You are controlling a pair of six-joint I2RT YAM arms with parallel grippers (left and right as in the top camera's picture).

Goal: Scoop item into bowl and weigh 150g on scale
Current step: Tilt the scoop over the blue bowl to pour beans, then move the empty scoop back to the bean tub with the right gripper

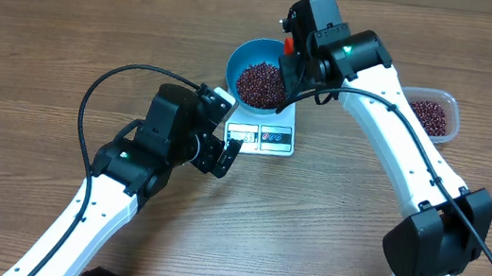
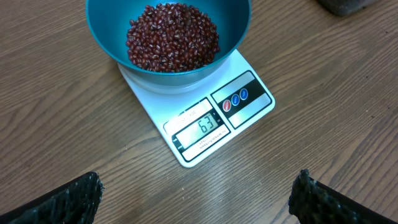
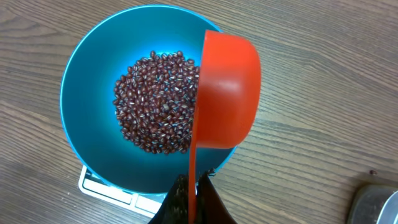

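Observation:
The blue bowl (image 1: 258,81) (image 2: 168,34) (image 3: 137,93) stands on the white scale (image 1: 266,133) (image 2: 205,118) and holds a heap of dark red beans (image 1: 261,84) (image 2: 173,37) (image 3: 158,102). My right gripper (image 1: 288,53) (image 3: 194,180) is shut on the thin handle of an orange scoop (image 3: 227,90), which is tipped on its side over the bowl's right rim. My left gripper (image 1: 225,154) (image 2: 199,193) hovers open in front of the scale, with only bare wood between its fingers (image 2: 65,199). The scale's display (image 2: 208,127) shows digits.
A clear plastic tub (image 1: 430,115) with more beans stands to the right of the scale, behind the right arm. A grey metal object (image 3: 376,205) shows at the bottom right corner of the right wrist view. Black cables loop above the left arm.

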